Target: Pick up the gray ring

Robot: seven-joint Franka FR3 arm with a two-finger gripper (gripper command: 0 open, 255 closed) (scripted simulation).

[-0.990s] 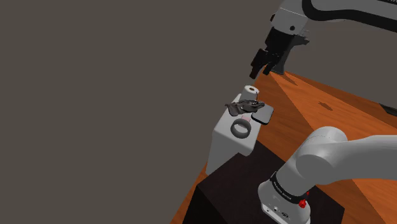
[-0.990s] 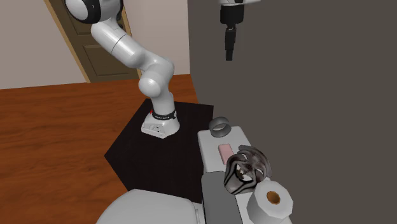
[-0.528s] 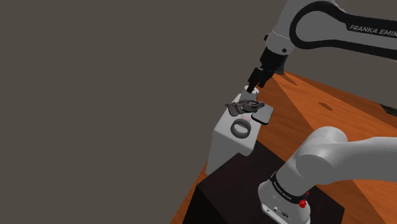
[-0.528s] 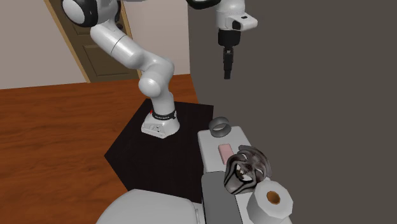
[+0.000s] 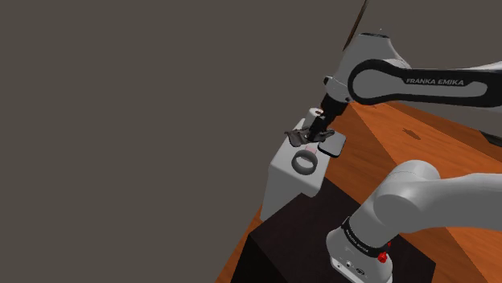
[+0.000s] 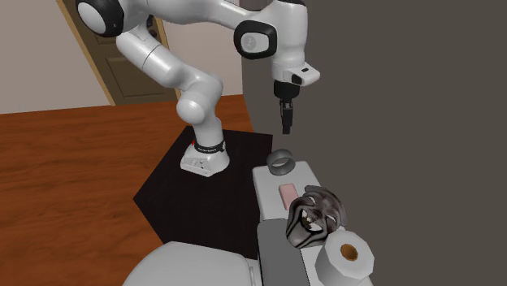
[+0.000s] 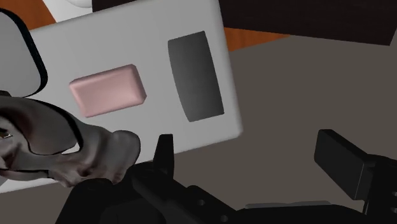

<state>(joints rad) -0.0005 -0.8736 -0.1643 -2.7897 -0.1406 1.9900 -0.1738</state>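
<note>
The gray ring (image 5: pixel 303 162) (image 6: pixel 280 162) rests at one end of a white box-like top (image 5: pixel 281 178) (image 6: pixel 305 172). In the wrist view it appears as a dark gray rounded shape (image 7: pixel 196 77) near the edge of that top (image 7: pixel 159 38). My gripper (image 5: pixel 320 129) (image 6: pixel 286 125) hangs a short way above the top, near the ring but apart from it. Its black fingers (image 7: pixel 164 156) stand apart with nothing between them, so my gripper (image 7: pixel 254 159) is open.
On the same top lie a pink bar (image 6: pixel 288 195) (image 7: pixel 107 90), a dark skull-like mask (image 6: pixel 315 215) (image 7: pixel 51 146) and a paper roll (image 6: pixel 345 256) (image 5: pixel 317 115). A gray wall (image 6: pixel 390 97) stands right behind. A white rounded fixture (image 6: pixel 191 264) sits below, and my stand is on a black mat (image 6: pixel 195 199).
The arm has swung down, bringing the gripper from high above the white top to just over it, close to the ring. The objects on the top have not moved.
</note>
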